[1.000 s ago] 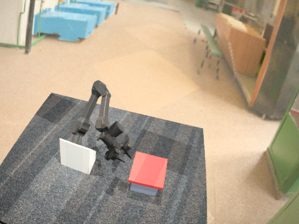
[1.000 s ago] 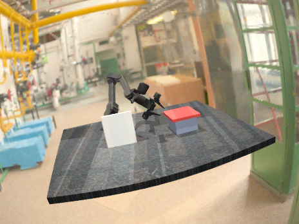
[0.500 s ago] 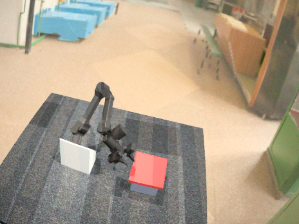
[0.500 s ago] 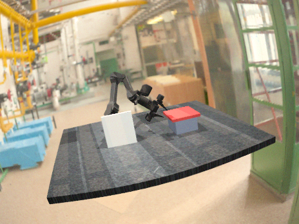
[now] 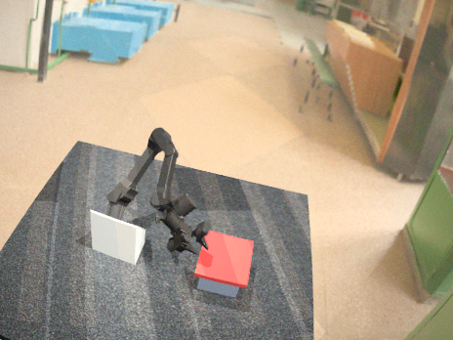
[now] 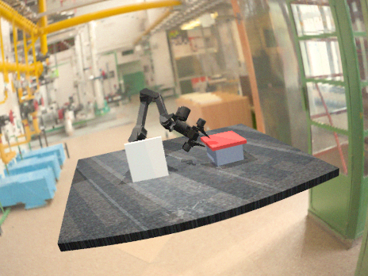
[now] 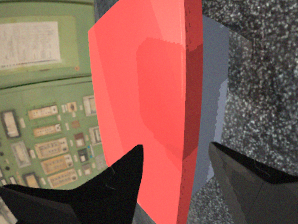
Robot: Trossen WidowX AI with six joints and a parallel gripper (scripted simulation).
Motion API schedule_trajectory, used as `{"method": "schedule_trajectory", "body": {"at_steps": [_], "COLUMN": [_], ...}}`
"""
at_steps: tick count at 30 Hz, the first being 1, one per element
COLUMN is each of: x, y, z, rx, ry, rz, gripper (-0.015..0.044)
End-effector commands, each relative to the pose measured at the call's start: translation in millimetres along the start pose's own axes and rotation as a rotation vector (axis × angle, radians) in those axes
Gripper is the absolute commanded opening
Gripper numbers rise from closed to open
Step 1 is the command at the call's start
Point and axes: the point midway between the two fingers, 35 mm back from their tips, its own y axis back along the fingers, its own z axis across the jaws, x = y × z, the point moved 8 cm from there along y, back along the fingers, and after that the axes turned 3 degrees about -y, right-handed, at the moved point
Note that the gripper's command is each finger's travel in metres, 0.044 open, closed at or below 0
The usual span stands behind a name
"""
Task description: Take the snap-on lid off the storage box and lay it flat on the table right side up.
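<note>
The red lid [image 5: 226, 260] [image 6: 228, 139] [image 7: 117, 80] sits on top of the blue-grey storage box [image 5: 218, 287] [image 6: 226, 156] [image 7: 214, 60], its rim overhanging the walls. The box stands upright on the table. My gripper [image 5: 203, 251] [image 6: 206, 142] [image 7: 176, 148] is partly open at the lid's edge on the arm's side. One fingertip is over the lid's top face and the other is lower, on the box-wall side of the rim. Nothing is clamped between the fingers. Whether either finger touches the lid, I cannot tell.
A white upright block [image 5: 114, 237] [image 6: 147, 159] stands on the dark striped table [image 5: 146, 298] [image 6: 190, 198] [image 7: 265, 110], near the arm's base and well apart from the box. The table's edge lies beyond the box on the right in the top view.
</note>
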Motion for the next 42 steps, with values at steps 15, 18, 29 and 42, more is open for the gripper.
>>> {"method": "schedule_trajectory", "body": {"at_steps": [15,18,29,42], "x": [0.7,0.7,0.9,1.0], "y": [-15.2,-15.2,-14.9,-13.1], "z": [-0.1,-0.1,-0.7,1.2], "rx": [-0.011,-0.011,-0.007,-0.007], "ry": [-0.003,-0.003,0.0,0.0], "rz": [0.001,0.001,0.005,0.005], "gripper": [0.0169,0.0149,0.0,0.0]}}
